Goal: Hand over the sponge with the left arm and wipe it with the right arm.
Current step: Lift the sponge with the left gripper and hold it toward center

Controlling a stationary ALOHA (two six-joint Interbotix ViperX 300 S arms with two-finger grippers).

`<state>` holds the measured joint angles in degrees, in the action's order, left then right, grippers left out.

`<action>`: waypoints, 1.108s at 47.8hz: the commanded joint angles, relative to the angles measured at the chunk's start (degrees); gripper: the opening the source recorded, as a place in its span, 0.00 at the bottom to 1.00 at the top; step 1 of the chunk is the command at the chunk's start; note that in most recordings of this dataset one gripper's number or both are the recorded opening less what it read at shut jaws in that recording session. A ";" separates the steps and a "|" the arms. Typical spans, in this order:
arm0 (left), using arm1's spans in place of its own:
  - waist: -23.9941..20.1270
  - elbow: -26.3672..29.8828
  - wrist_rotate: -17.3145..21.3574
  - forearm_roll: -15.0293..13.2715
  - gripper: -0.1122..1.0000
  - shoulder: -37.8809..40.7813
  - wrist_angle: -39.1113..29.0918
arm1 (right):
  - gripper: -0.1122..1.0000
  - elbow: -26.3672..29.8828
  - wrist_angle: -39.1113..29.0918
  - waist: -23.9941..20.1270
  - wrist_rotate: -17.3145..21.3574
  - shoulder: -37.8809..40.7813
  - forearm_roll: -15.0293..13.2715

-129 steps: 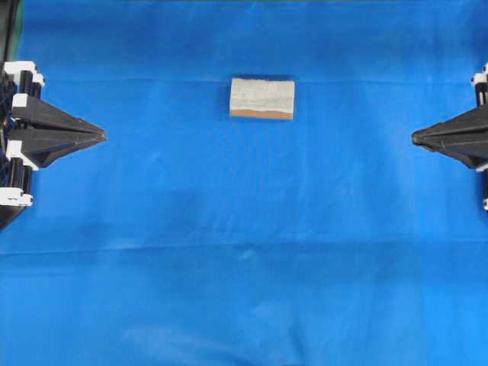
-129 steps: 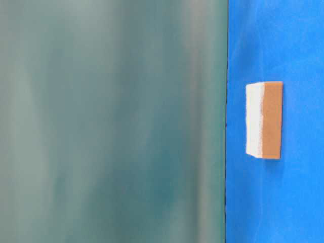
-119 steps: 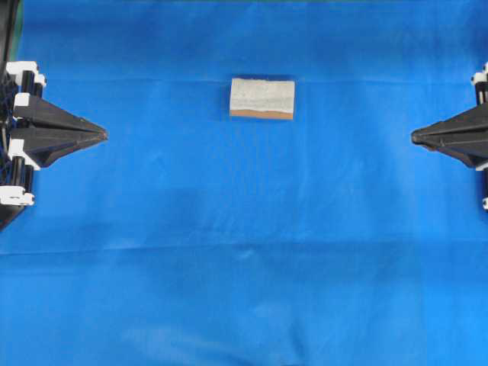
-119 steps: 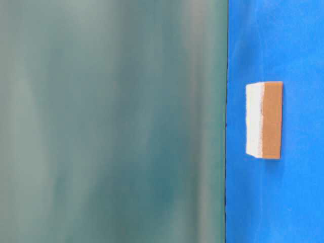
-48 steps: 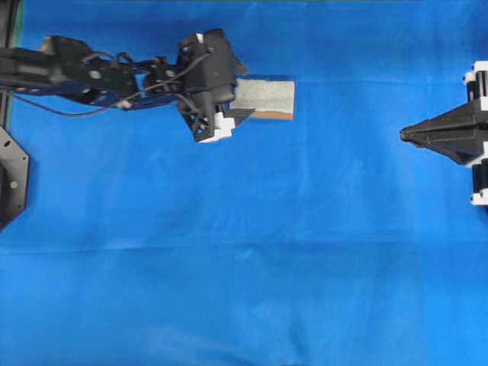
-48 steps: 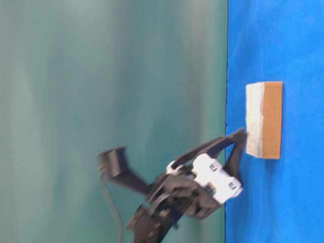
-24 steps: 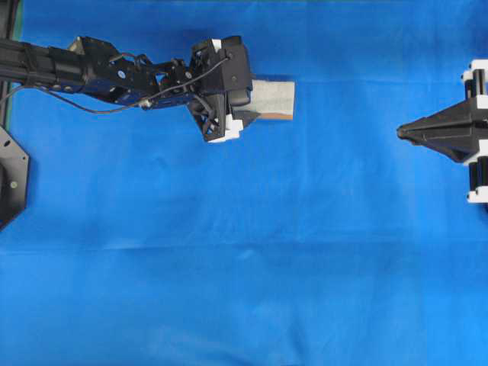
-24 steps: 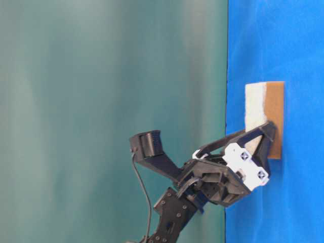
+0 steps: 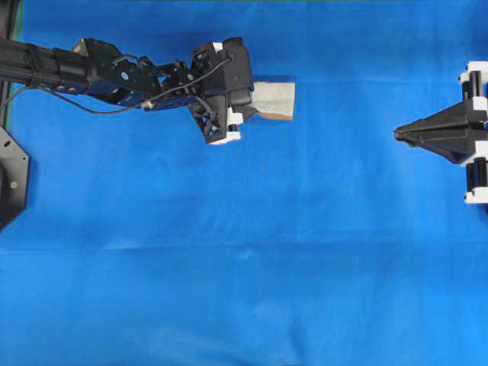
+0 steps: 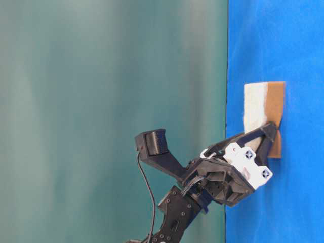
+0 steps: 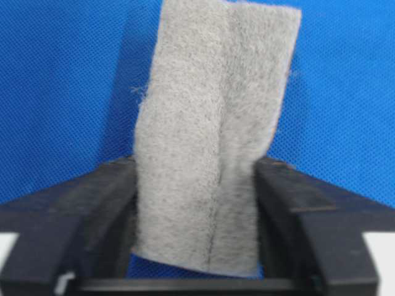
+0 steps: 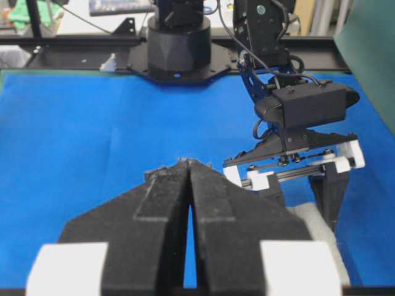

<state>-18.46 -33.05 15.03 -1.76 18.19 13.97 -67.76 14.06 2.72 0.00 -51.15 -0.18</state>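
One sponge (image 9: 273, 100), two arms and two pincers on a desk (image 9: 244, 259) draped in blue cloth; the sponge lies at far centre, its left end between the fingers of the left pincer (image 9: 242, 107), which presses on both long sides and pinches the soft block slightly inward; the right pincer (image 9: 398, 134) hangs well apart at the right edge, fingers pressed together on nothing. The left wrist view shows the squeeze best, the grey speckled top (image 11: 213, 123) narrowing between two black fingers (image 11: 105, 197); only the table-level view shows the orange-brown layer (image 10: 276, 116) as a broad face; the right wrist view alone takes in the left arm's base (image 12: 176, 46) and clutter beyond the desk. From overhead the pincer body covers the sponge's left end, and the right arm is cut off by the frame.
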 commanded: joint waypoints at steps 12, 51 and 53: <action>0.44 1.05 -2.02 0.09 0.48 -3.08 -1.49 | 0.10 1.05 0.18 0.09 0.09 0.88 0.09; 16.88 0.18 -17.23 -0.35 0.46 -26.37 -18.63 | 0.10 1.23 0.18 1.05 0.00 1.85 0.09; 17.75 0.18 -17.93 -0.35 0.46 -26.37 -18.63 | 0.10 1.23 0.18 1.05 0.09 1.85 0.09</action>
<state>-2.37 -33.31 -2.11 -2.02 -6.77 -4.92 -67.76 13.97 3.60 0.00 -49.66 -0.18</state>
